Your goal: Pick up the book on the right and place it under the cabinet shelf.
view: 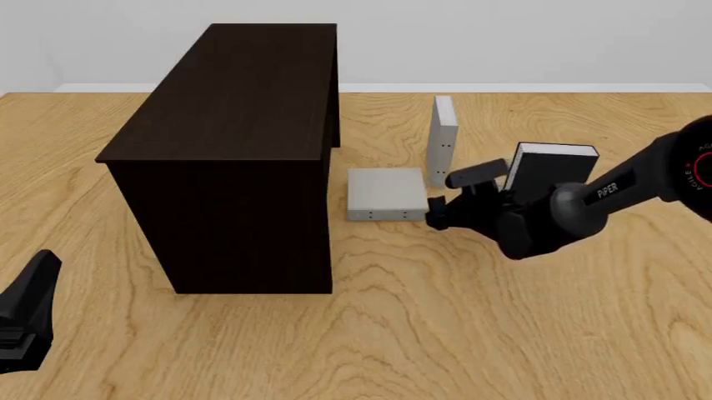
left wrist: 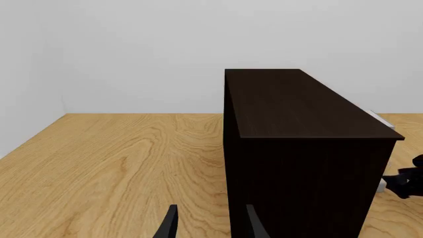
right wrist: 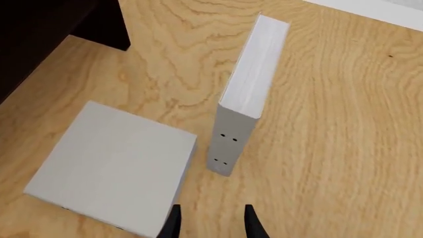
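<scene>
**Mia:** Where is the book (view: 443,142) the robot wants?

**Ben:** It stands on its end near the far edge of the table (view: 478,333), to the right of the cabinet shelf (view: 239,125). A second grey book (view: 386,194) lies flat just beside it, on the side nearer the robot. A black-covered book (view: 551,171) stands further to the right.

**Mia:** Is the right gripper (right wrist: 210,225) holding anything?

**Ben:** No. Its jaws are spread apart with nothing between them. They hang beside the right edge of the flat book and point at the standing one. The left gripper (left wrist: 210,225) is spread and holding nothing too. It waits near the left front corner of the table.

**Mia:** What could go wrong?

**Ben:** The book is tall and thin. If one jaw bumps it first, it may tip over. The jaws could also drop too low and hit the flat book, or pinch that one by mistake, since the two look almost the same. The arm is close to the black-covered book, so a wide swing may knock it.

**Mia:** And at the cabinet?

**Ben:** The gap under the shelf does not show well from here. A book carried too high would likely hit the dark wood and slip out.
</scene>
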